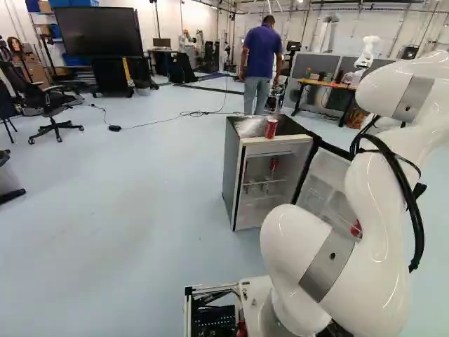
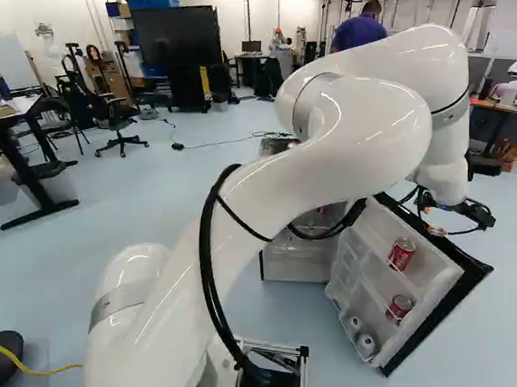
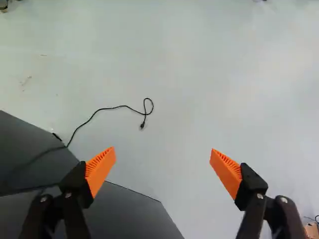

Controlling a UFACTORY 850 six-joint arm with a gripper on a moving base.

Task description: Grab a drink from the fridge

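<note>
While atop fridge [image 1: 233, 165], red can [image 1: 271, 128] upright.

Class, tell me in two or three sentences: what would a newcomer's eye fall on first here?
The big white arm comes first, sweeping across the right base view. Next is the fridge with its door wide open, red cans inside the door and a red can on top. In the wrist view, the gripper's bright orange pads stand wide apart above pale floor.
</note>
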